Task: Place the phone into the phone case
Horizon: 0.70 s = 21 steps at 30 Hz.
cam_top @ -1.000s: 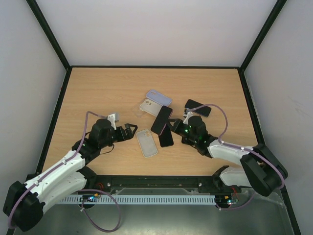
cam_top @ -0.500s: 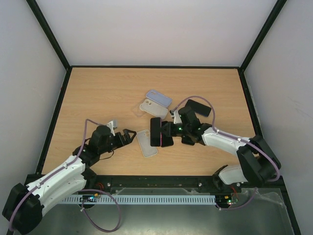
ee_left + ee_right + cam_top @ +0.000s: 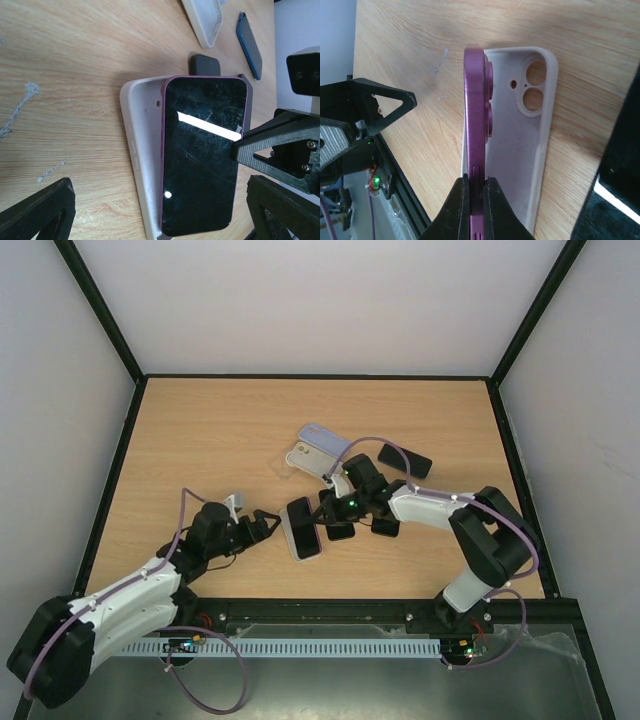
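Note:
The phone (image 3: pixel 475 100) has a purple body and a black screen (image 3: pixel 202 150). My right gripper (image 3: pixel 476 192) is shut on its edge and holds it tilted on its side, its lower long edge in the white phone case (image 3: pixel 515 135). The case lies open side up on the table, with its camera holes at the far end. In the top view the phone (image 3: pixel 299 515) sits over the case (image 3: pixel 308 543), with the right gripper (image 3: pixel 325 510) just to its right. My left gripper (image 3: pixel 265 523) is open and empty just left of the case (image 3: pixel 142 165), its fingers (image 3: pixel 40 210) beside the case's left edge.
A lavender case (image 3: pixel 325 438) and a cream case (image 3: pixel 305 458) lie behind the work spot. A black phone (image 3: pixel 405 461) lies at the back right. Another dark phone (image 3: pixel 341 531) and a dark item (image 3: pixel 385 528) lie under the right arm.
My right gripper has carried the phone left, from beside the dark phones to over the white case. My left gripper has shifted slightly down and right towards the case, still open.

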Each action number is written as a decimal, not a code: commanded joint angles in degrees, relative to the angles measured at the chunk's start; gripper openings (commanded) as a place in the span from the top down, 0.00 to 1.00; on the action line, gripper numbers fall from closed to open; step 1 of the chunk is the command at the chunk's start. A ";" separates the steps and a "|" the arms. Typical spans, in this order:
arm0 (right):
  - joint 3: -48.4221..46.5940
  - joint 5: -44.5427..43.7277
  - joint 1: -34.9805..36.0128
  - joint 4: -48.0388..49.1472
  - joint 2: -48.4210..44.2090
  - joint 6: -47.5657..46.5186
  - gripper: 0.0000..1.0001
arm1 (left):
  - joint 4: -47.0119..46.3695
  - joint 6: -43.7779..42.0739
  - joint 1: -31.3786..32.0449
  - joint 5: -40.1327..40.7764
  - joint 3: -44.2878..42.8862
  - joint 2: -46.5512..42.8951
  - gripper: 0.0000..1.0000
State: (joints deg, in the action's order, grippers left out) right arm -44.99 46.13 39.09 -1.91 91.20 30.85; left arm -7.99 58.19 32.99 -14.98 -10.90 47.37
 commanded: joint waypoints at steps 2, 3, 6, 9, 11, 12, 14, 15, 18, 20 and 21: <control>-1.77 4.27 1.06 -0.58 2.55 -0.98 0.98 | -5.87 1.17 1.44 -0.24 1.70 3.04 0.06; -1.73 4.19 1.13 -0.53 2.92 -0.78 0.98 | -6.52 1.21 1.84 0.08 1.88 3.80 0.07; -1.08 3.53 1.11 0.19 3.93 0.42 0.98 | -8.56 1.62 2.93 0.83 2.23 5.96 0.09; -0.74 2.29 1.08 -0.09 5.20 1.01 0.98 | -10.47 1.79 3.92 1.43 2.19 8.56 0.12; -0.78 1.51 1.16 -0.63 6.23 1.58 0.98 | -11.90 1.76 4.38 1.34 2.23 10.49 0.15; -0.76 0.98 1.10 -0.83 6.48 1.81 0.98 | -12.67 1.88 4.63 1.20 2.23 11.48 0.17; -0.31 0.21 1.08 -0.58 6.09 2.29 0.98 | -13.89 2.30 5.18 1.41 2.24 13.14 0.18; 0.02 -0.50 1.13 -0.25 5.46 2.85 0.98 | -14.24 2.28 5.56 1.67 2.13 13.78 0.18; 1.29 -3.24 1.16 0.89 3.43 5.11 0.98 | -14.91 2.54 6.43 2.39 1.91 15.11 0.19; 2.28 -5.02 1.14 1.05 2.34 6.69 0.98 | -15.20 2.63 6.91 2.52 1.70 15.50 0.20; 2.74 -5.63 1.14 1.27 1.93 7.22 0.98 | -15.15 2.65 7.17 2.87 1.61 15.59 0.21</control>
State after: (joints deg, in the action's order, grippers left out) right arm -44.69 46.68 39.57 -0.03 94.94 35.22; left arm -20.78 60.69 39.27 -13.61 -9.30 62.24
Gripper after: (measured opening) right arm 0.030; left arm 0.800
